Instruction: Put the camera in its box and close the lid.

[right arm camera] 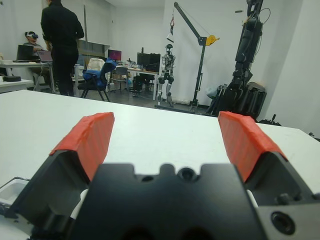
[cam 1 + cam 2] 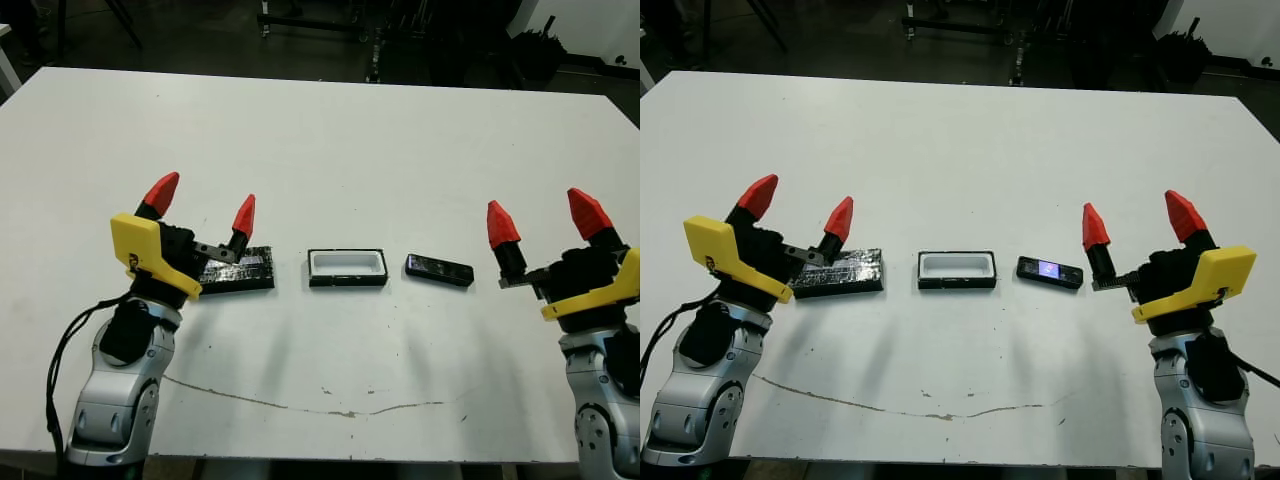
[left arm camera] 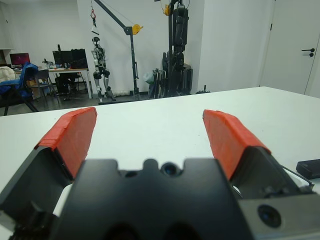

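Three task items are laid in a row across the near half of the white counter (image 2: 330,150). The lid (image 2: 238,271), a flat black panel with a crinkly reflective top, is placed on the robot's left. The box (image 2: 347,268), a shallow tray with black walls and a white interior, is set in the middle with its cavity uncovered. The camera (image 2: 439,269), a slim glossy black bar, is laid flat on the right, slightly angled, just beside the box and apart from it. No item is touched by another.

The left arm is raised from the near left edge, with its forearm nearly level and its yellow wrist housing turned outward. The left claw (image 2: 202,205) is held spread, its two red-tipped fingers pointed slightly up and away from the robot. Its inner finger is seen above the left end of the lid; the lid is not touched by it.

The right arm is posed in mirror fashion at the near right edge. The right claw (image 2: 542,223) is likewise held spread, fingers pointed forward and slightly up, and is positioned near the camera but clear of it. Nothing is held between the fingers of either claw, as is confirmed in both wrist views.

A faint dark crack line is seen across the near part of the counter.
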